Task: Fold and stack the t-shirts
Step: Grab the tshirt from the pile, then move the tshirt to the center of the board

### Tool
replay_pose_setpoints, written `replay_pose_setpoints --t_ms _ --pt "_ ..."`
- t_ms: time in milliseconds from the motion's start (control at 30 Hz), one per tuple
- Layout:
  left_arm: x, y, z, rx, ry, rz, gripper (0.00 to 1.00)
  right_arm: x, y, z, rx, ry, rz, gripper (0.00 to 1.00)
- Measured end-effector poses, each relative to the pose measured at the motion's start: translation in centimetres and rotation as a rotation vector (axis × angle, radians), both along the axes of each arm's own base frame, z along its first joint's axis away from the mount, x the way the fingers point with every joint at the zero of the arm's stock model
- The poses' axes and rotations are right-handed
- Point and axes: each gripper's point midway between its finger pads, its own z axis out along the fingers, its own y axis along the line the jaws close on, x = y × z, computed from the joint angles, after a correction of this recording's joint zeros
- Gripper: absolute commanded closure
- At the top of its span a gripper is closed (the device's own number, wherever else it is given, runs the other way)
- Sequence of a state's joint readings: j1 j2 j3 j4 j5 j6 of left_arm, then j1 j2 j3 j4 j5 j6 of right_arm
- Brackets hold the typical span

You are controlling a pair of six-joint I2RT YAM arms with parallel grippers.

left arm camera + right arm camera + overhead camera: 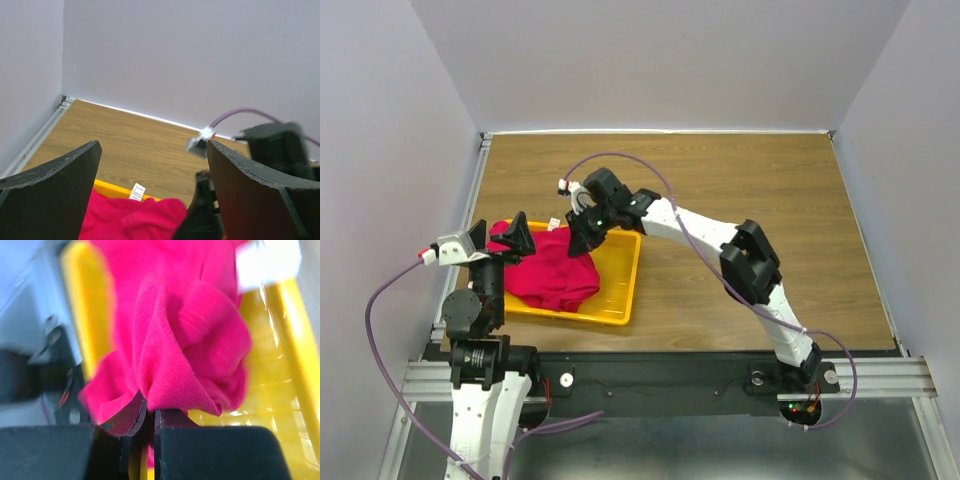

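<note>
**Right gripper nips a fold of the t-shirt**

Pale lilac walls close in the wood-grain table on its left, far and right sides. Near the table's near left corner sits a yellow tray, and the crimson t-shirt lies bunched inside it, filling its left part. Over the tray's left edge hangs the left gripper, fingers spread wide, gripping nothing. Only the right wrist view shows the pinch itself: both dark fingers pressed together on a ridge of red cloth, with glossy yellow tray floor to the right. From the left wrist comes the table's far left corner, and a small white label at the shirt's far edge beside the tray rim
</note>
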State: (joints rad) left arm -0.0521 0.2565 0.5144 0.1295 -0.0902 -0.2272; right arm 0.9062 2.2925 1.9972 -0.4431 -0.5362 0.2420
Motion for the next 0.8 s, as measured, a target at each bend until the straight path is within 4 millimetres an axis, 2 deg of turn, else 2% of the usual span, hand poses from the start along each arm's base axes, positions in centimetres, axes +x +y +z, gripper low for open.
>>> replay_pose_setpoints --t_ms 133,200,233,267,367,467,500,533,567,600,633,700,733,767,800 --pt "-1.2 0.0 1.0 -0.011 -0.056 -0.007 0.01 0.2 -1.6 9.1 0.139 -0.193 0.146 0.99" --pt "-1.7 -0.1 1.4 -0.016 -0.079 -0.011 0.02 1.0 -3.1 15.8 0.221 -0.365 0.173 0.99" --pt "-2.0 -0.1 1.6 -0.018 -0.09 -0.013 0.01 1.1 -3.8 18.4 0.249 -0.43 0.174 0.99" --pt "-2.2 -0.1 1.8 -0.018 -0.097 -0.013 0.02 1.2 -5.1 22.1 0.285 -0.525 0.163 0.99" --pt "-2.3 -0.1 1.8 -0.018 -0.101 -0.015 0.01 1.2 -8.6 29.1 0.328 -0.721 0.111 0.99" --pt "-2.2 -0.1 1.6 -0.017 -0.093 -0.015 0.01 2.4 -12.9 34.3 0.337 -0.87 0.019 0.99" --pt "-2.2 -0.1 1.6 -0.017 -0.091 -0.015 0.01 3.1 -14.1 35.3 0.334 -0.898 -0.014 0.99" --pt "-2.2 -0.1 1.5 -0.017 -0.088 -0.014 0.01 4.4 -16.2 36.5 0.325 -0.929 -0.065 0.99" --pt "-2.2 -0.1 1.4 -0.017 -0.085 -0.013 0.01 5.3 -17.4 36.8 0.315 -0.939 -0.096 0.99" --pt "-2.1 -0.1 1.4 -0.017 -0.083 -0.013 0.01 7.5 -20.2 37.4 0.287 -0.959 -0.168 0.99" --pt "-2.1 -0.1 1.3 -0.017 -0.08 -0.013 0.01 9.4 -22.9 37.6 0.255 -0.967 -0.235 0.99" --pt "-2.0 -0.1 1.2 -0.016 -0.074 -0.013 0.02 12.1 -27.3 37.5 0.203 -0.961 -0.343 0.99" --pt "-1.9 -0.1 1.0 -0.016 -0.068 -0.014 0.02 13.1 -29.1 37.3 0.181 -0.953 -0.384 0.99" --pt "-1.8 -0.2 1.0 -0.015 -0.064 -0.015 0.01 14.3 -32.0 37.0 0.146 -0.939 -0.455 0.99" --pt "-1.7 -0.2 0.8 -0.015 -0.059 -0.015 0.01 14.7 -33.3 37.0 0.132 -0.934 -0.484 0.99"
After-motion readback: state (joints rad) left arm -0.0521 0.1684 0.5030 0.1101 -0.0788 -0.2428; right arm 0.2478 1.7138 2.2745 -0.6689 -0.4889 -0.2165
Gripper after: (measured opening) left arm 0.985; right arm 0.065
